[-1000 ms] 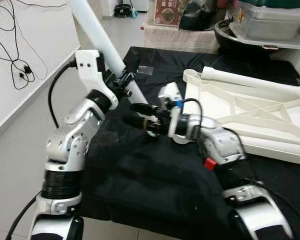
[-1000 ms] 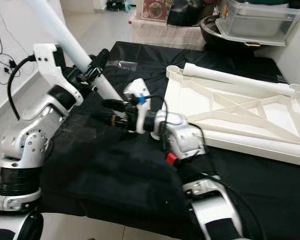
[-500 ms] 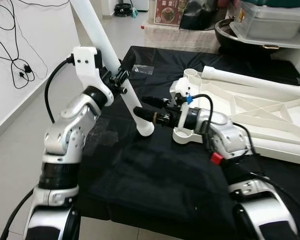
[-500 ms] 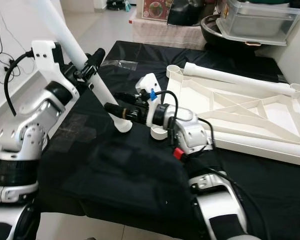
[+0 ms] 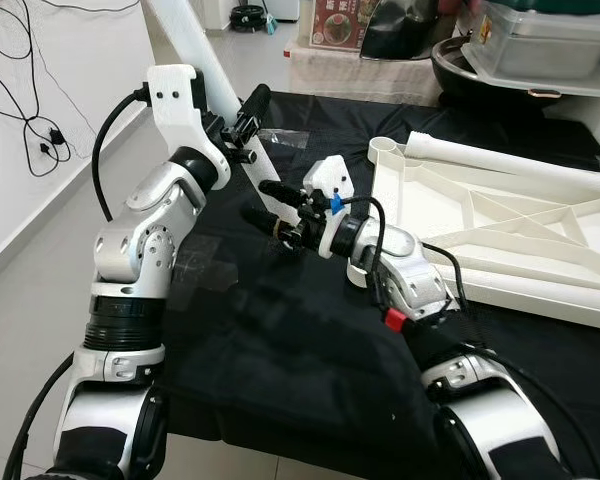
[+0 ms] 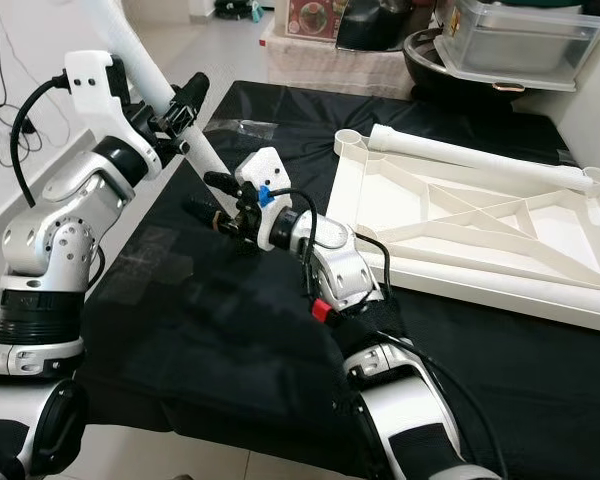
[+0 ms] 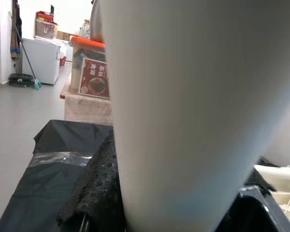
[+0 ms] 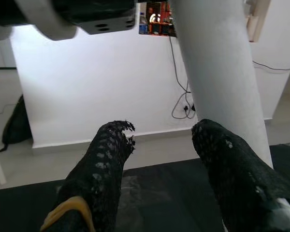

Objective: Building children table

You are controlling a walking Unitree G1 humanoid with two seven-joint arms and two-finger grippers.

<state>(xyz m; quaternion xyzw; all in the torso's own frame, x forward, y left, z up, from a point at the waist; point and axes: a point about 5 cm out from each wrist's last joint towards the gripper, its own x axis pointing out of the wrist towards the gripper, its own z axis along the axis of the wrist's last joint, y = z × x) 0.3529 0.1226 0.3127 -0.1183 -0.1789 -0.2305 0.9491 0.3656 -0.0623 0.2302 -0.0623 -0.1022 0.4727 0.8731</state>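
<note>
Head stereo pair looking down over both arms, wrist cameras close along claws, all sharing white leg (image 5: 195, 55)

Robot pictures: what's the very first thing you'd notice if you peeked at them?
First, the long white table leg slanting up over the black-covered table, clamped in the left gripper. Next, the right gripper, fingers open, reaching toward the leg's lower end. On the robot's right lies the upside-down white tabletop, ribs showing.

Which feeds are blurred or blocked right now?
Both eye views are sharp and evenly lit. In the left wrist view the white table leg sits so close it is soft and blocks most of the picture. The right wrist view is clear, its fingers slightly soft.
</note>
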